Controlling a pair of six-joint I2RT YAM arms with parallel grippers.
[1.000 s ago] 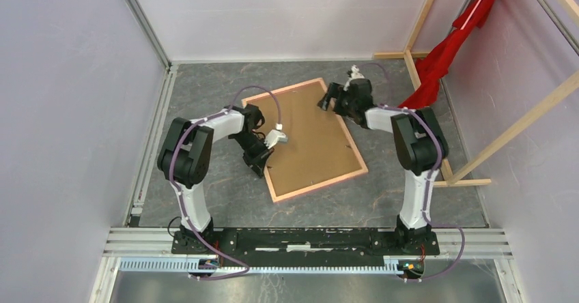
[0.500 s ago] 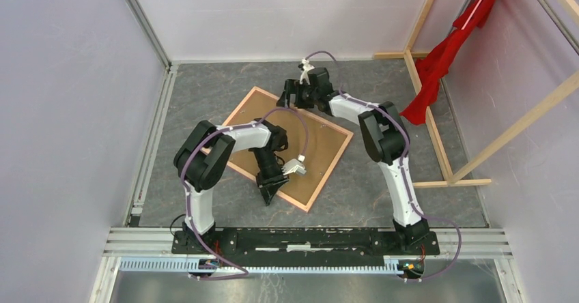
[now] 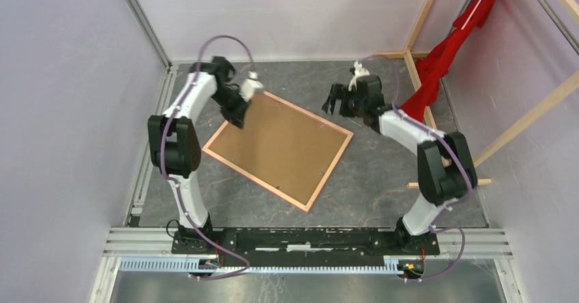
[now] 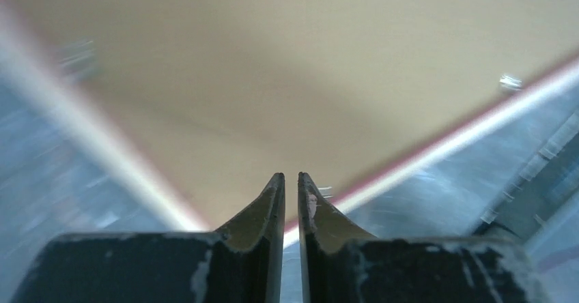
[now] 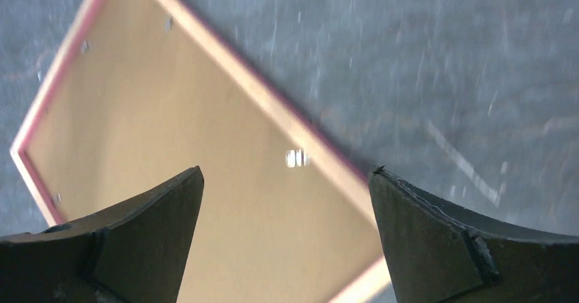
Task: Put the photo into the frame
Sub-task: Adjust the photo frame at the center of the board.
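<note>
Frame (image 3: pixel 255 180) lying back-up on the desk (image 3: pixel 369 187), both arms reaching to its far side.

Nearest the arm bases, the frame rests flat and is turned like a diamond, one corner towards the bases. The photo (image 3: pixel 280 146) fills it, showing only its brown board back inside the pink-edged rim, with small metal tabs along the edges. Farther back, the left gripper (image 3: pixel 237 119) points down over the frame's far-left edge; its fingers (image 4: pixel 273 200) are almost pressed together, with a thin gap between them that holds nothing. The right gripper (image 3: pixel 336 102) hangs over bare desk just beyond the far-right edge, its fingers (image 5: pixel 164 207) spread wide and empty. Behind it, a red cloth (image 3: pixel 444 57) drapes over wooden beams (image 3: pixel 423 16).
</note>
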